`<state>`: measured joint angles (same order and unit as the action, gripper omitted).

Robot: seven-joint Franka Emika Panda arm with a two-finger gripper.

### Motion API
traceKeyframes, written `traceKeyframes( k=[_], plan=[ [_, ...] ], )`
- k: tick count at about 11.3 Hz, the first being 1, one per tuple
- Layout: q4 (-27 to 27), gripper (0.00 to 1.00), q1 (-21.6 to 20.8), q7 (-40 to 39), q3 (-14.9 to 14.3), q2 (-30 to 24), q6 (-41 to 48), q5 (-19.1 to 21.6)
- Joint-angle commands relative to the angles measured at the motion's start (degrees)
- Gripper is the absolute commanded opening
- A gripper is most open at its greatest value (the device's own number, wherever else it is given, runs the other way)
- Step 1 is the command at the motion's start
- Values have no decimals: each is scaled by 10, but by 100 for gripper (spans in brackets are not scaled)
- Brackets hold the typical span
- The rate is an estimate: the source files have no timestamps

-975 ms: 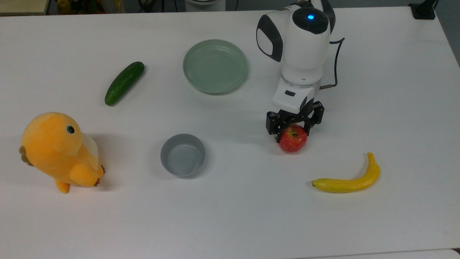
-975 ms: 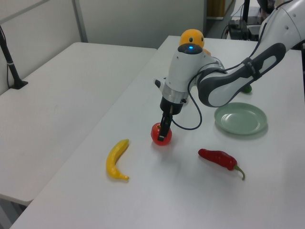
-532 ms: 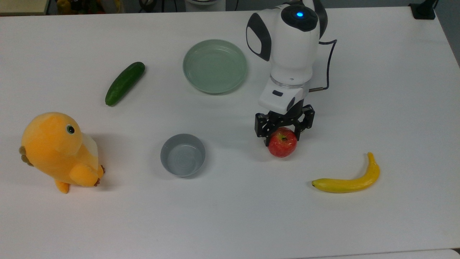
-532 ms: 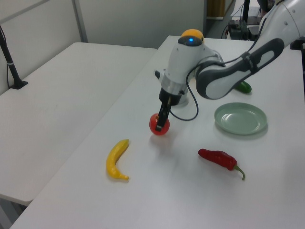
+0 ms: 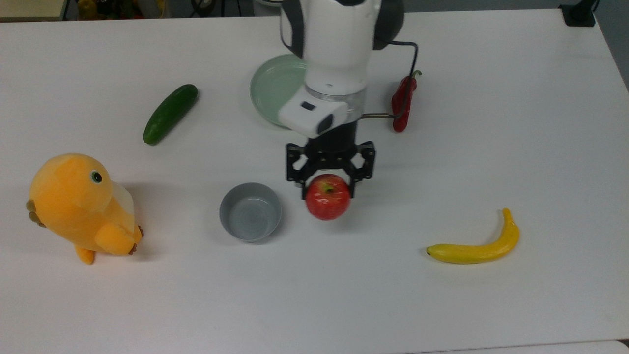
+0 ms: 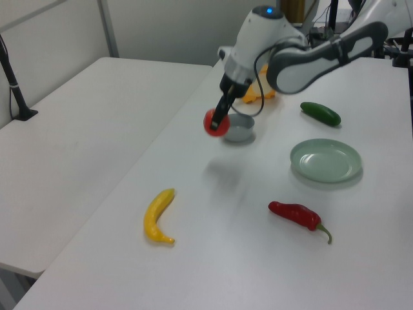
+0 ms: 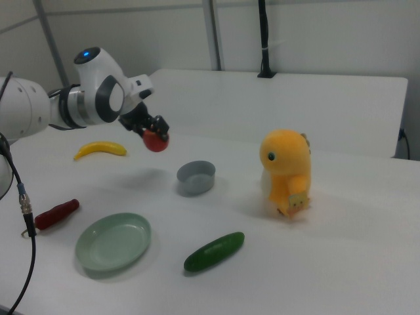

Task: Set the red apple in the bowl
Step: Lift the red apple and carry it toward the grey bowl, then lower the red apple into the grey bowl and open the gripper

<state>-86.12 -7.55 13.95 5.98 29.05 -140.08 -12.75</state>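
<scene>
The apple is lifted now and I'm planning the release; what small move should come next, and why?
Probably carry the red apple a little further toward the top view's left until it is over the bowl. The gripper holds it off the table, beside the bowl's rim, not above its opening.

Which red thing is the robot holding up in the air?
The round red apple, clamped in the gripper above the table, beside the grey bowl. The other red thing, the long chili pepper, lies flat on the table.

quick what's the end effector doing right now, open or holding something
End effector: shut on the red apple, holding it lifted off the table, just to the top view's right of the bowl.
</scene>
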Motion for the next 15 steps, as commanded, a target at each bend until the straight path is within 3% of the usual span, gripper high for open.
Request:
traceKeyframes(
  k=[1,5,7,11,15],
  plan=[
    [-23,22,37,-6,-26,-33,3,-8],
    [-52,22,85,-9,-46,-69,43,-3],
    [-57,22,87,-41,-71,-79,95,-2],
    [-67,22,80,-51,-69,-73,90,0],
    [-61,23,55,-74,-65,-29,27,12]
  ],
)
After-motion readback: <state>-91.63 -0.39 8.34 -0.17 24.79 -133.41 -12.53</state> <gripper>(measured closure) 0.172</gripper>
